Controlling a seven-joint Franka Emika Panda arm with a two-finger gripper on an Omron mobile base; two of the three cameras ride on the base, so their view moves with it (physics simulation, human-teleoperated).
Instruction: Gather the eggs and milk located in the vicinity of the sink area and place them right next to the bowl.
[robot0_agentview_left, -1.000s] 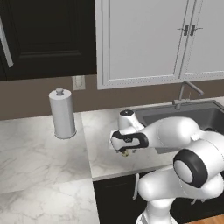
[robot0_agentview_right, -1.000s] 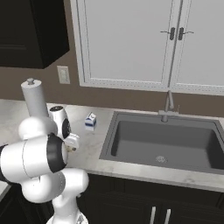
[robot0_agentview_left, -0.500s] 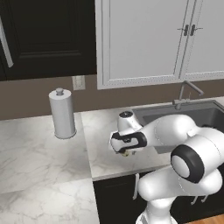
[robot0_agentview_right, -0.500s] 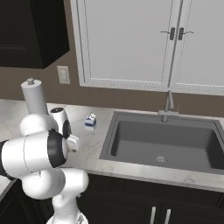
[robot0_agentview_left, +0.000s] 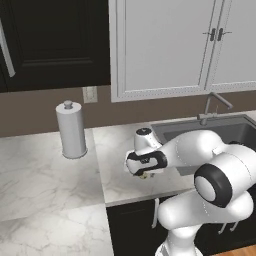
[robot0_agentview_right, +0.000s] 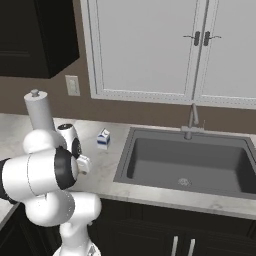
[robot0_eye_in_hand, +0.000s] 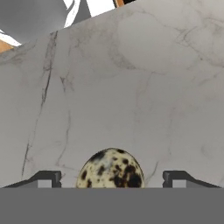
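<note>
Hand view: gripper (robot0_eye_in_hand: 112, 180) low over the marble counter (robot0_eye_in_hand: 131, 87), jaws spread wide, fingertips (robot0_eye_in_hand: 46, 178) standing clear on either side of the egg (robot0_eye_in_hand: 112, 169), speckled pale yellow with dark spots, lying between them with no contact visible. Left base view: same gripper (robot0_agentview_left: 144, 174) down at the counter near its front edge, just left of the sink (robot0_agentview_left: 220, 132). Right base view: milk (robot0_agentview_right: 103, 138) upright farther back on the counter beside the sink's left rim, paper-towel roll (robot0_agentview_right: 38, 110) behind the arm near the wall.
</note>
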